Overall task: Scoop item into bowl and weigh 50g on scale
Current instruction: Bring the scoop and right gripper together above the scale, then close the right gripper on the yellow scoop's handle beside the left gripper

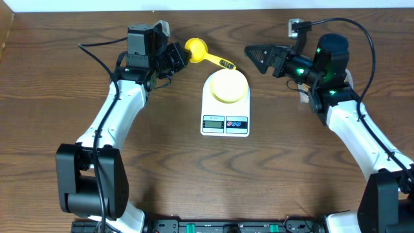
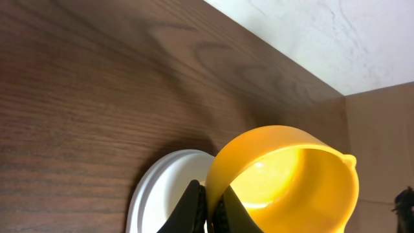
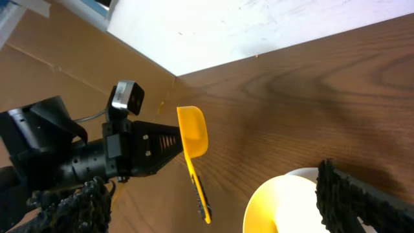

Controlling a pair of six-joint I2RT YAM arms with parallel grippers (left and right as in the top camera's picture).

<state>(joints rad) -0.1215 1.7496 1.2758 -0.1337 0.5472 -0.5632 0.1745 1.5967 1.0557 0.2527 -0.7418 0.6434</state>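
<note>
Overhead: the pale bowl (image 1: 227, 86) sits on the white scale (image 1: 224, 123), toward its 12 o'clock end, with the display at 6. At 11 o'clock of the scale, the left gripper (image 1: 182, 56) is clamped tight on the cup of a yellow scoop (image 1: 196, 48), whose handle points to 4 o'clock. At 1 o'clock the right gripper (image 1: 254, 58) is spread wide, holding nothing.

Left wrist: black fingertips (image 2: 191, 208) pinch the scoop's rim above the wooden table (image 2: 77, 97).

Right wrist: the scoop shows at 10 o'clock of the bowl, with one finger (image 3: 362, 197) at the bowl's 3 o'clock.
</note>
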